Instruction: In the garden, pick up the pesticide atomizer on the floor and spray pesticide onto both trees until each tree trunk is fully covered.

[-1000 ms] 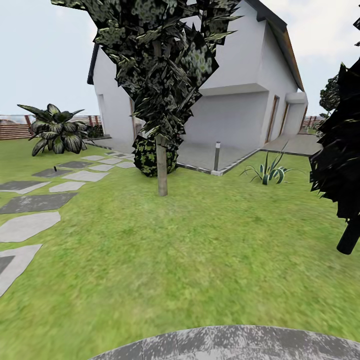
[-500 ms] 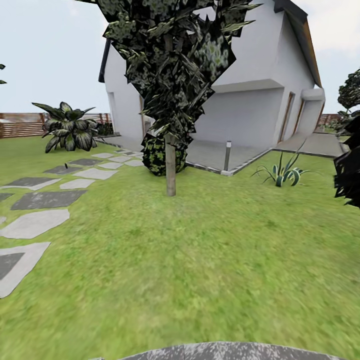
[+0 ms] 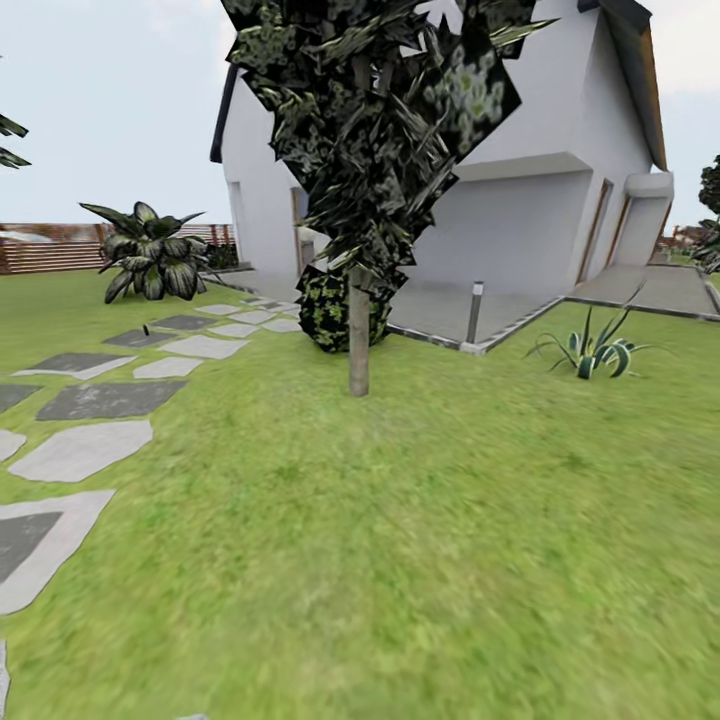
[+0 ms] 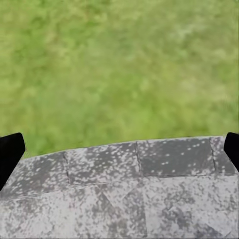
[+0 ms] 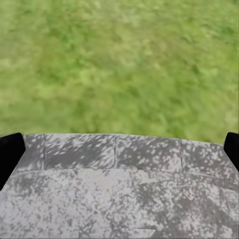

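A small dark object (image 3: 146,329), possibly the pesticide atomizer, stands on the stepping stones (image 3: 80,450) left of the tree trunk (image 3: 358,345). Probably light and rigid; grip its body. Both grippers' fingertips spread wide, holding nothing.

Nothing to read here — no text, labels, numbers or signs on the white house (image 3: 520,210), the tree trunk (image 3: 358,340) or the stepping stones (image 3: 80,450).

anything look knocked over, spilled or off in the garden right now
Nothing stands out. The tree stands upright on the grass, the stepping stones lie flat, and the house looks intact.
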You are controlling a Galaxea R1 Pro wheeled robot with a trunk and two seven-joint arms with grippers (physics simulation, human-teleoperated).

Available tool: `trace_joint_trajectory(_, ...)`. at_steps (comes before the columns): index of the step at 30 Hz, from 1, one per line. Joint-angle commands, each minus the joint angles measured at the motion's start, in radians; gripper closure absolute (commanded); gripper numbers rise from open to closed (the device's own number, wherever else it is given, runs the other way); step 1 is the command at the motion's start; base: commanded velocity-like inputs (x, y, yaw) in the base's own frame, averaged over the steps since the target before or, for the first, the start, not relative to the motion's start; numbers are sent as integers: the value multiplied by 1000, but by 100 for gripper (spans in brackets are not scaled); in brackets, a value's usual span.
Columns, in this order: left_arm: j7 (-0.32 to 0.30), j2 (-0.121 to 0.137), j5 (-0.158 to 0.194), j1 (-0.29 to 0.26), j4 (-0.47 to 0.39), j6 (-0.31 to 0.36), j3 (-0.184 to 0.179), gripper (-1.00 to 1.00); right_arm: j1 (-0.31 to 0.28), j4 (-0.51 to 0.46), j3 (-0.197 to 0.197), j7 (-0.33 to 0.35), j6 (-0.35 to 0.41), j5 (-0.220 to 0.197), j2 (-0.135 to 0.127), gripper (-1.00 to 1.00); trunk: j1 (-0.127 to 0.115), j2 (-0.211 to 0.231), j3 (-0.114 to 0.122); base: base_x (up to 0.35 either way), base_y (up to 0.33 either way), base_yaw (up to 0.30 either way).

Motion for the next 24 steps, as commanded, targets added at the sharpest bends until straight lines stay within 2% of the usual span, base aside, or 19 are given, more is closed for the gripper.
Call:
trace_joint_trajectory(1, 0, 0, 0, 0, 0, 0, -1, -100, 0, 0, 0, 0, 0, 0, 0, -100, 0, 0, -1, 271, 229, 100)
trace_joint_trajectory(24, 0, 2, 1, 0, 1, 0, 0, -100, 0, 2, 5, 0, 0, -1, 6, -100, 0, 0, -18, 273, 216, 143)
